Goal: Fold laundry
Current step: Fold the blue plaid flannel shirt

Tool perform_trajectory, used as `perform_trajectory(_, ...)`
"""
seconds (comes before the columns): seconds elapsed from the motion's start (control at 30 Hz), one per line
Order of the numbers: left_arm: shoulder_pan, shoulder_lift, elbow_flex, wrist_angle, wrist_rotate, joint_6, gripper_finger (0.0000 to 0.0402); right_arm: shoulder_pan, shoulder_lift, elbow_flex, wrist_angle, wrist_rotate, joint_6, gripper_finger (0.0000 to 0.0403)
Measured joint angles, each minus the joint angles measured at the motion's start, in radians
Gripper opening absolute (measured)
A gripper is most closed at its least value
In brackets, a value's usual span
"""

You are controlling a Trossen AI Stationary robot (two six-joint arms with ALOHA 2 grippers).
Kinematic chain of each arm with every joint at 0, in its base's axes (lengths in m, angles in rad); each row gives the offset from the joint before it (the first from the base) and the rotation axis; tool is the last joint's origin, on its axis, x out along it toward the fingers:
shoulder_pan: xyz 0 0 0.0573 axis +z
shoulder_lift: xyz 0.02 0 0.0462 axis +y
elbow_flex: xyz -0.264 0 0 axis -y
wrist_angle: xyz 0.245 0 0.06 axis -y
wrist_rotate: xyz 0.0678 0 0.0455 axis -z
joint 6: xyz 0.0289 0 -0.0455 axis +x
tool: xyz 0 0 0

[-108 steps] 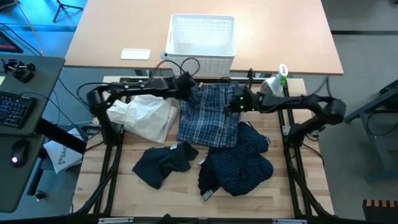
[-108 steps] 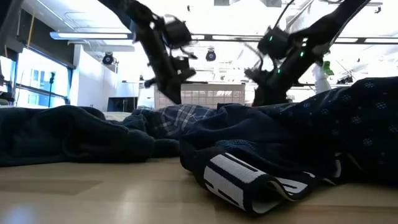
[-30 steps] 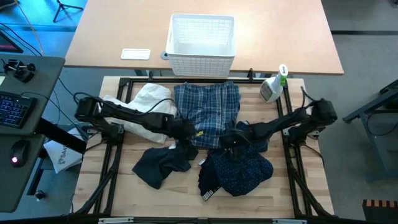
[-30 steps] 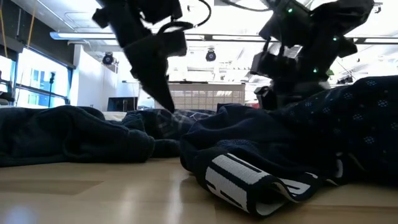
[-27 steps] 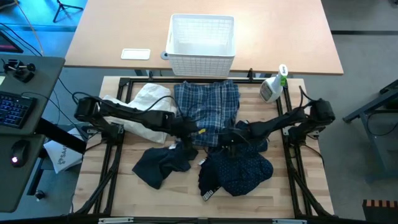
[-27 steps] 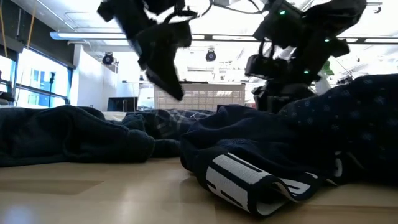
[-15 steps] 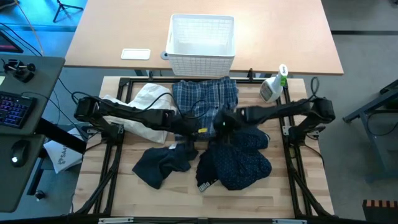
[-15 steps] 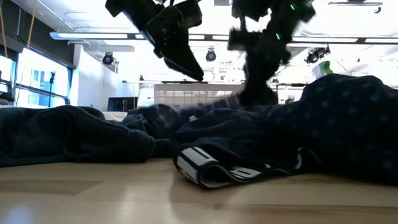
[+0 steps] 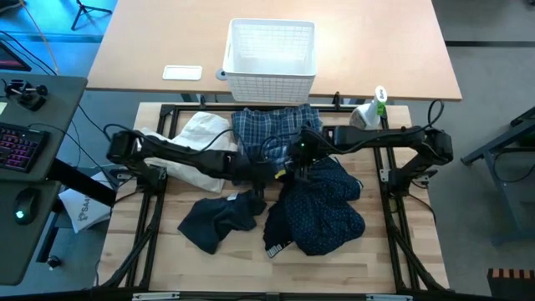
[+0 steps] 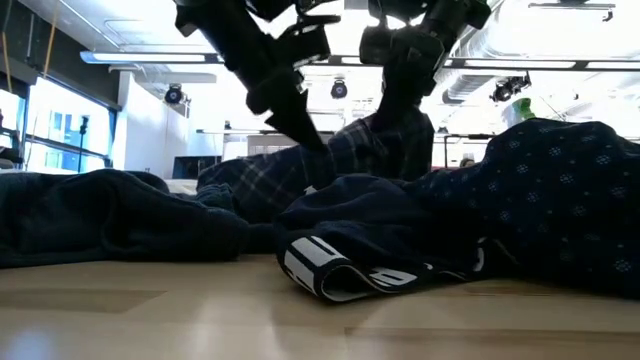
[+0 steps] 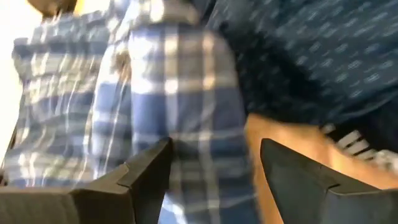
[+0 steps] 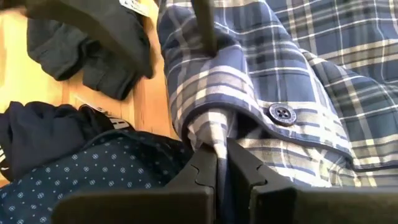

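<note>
In the centre of the high view the right gripper (image 9: 298,155) has just clamped its fingers on the near hem of the plaid shirt (image 9: 272,134) and is lifting it, where a second ago it hung wide above the navy dotted shirt (image 9: 322,209); the right wrist view shows the fold of checked cloth pinched tight between the fingers, beside a button. The left gripper (image 9: 261,171), just left of it, has spread wide and holds nothing, the plaid cloth lying ahead of its open fingers (image 11: 149,171). I judge the hem is being drawn up for a first fold, with only one corner secured so far. The navy shirt lies crumpled in the lower centre, a dark grey piece (image 9: 217,221) to its left. The slatted wooden table (image 9: 134,263) also carries a white cloth (image 9: 196,150) at left and a spray bottle (image 9: 368,113) at upper right; a white basket (image 9: 272,50) stands on the desk (image 9: 146,50) beyond, in a bright ceiling-lit room.
</note>
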Motion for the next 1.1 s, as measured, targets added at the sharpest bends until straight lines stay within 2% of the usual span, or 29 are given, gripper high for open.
perform_trajectory(0.2,-0.019,0.010,0.000,-0.085,-0.084,-0.118,0.0237,0.022,-0.002,-0.023,0.009,-0.030,0.039,0.0002)
perform_trajectory(0.3,-0.009,0.010,0.000,-0.137,-0.083,-0.139,0.0236,0.054,-0.002,-0.072,0.032,-0.023,0.043,0.0001)
perform_trajectory(0.37,0.009,0.010,0.000,-0.146,-0.016,-0.124,0.0231,0.073,-0.002,-0.105,0.065,-0.020,0.061,0.0001)
perform_trajectory(0.5,0.042,0.034,0.000,-0.143,0.191,-0.064,0.0194,0.097,-0.002,-0.124,0.087,-0.020,0.075,0.0001)
perform_trajectory(0.6,0.053,0.068,0.000,-0.143,0.252,-0.031,0.0149,0.104,-0.007,-0.124,0.086,0.000,0.075,0.0000)
perform_trajectory(0.73,0.059,0.090,0.000,-0.113,0.383,-0.005,0.0069,0.104,-0.043,-0.124,0.081,0.025,0.075,0.0000)
perform_trajectory(0.83,0.053,0.071,0.000,-0.100,0.398,-0.032,0.0013,0.098,-0.081,-0.124,0.059,0.047,0.072,0.0001)
perform_trajectory(0.97,0.065,0.015,0.000,-0.091,0.397,-0.122,0.0014,0.076,-0.121,-0.122,0.042,0.090,0.005,0.0018)
perform_trajectory(1.1,0.099,-0.032,-0.001,-0.105,0.444,-0.241,0.0004,0.056,-0.168,-0.075,0.005,0.115,-0.089,0.0071)
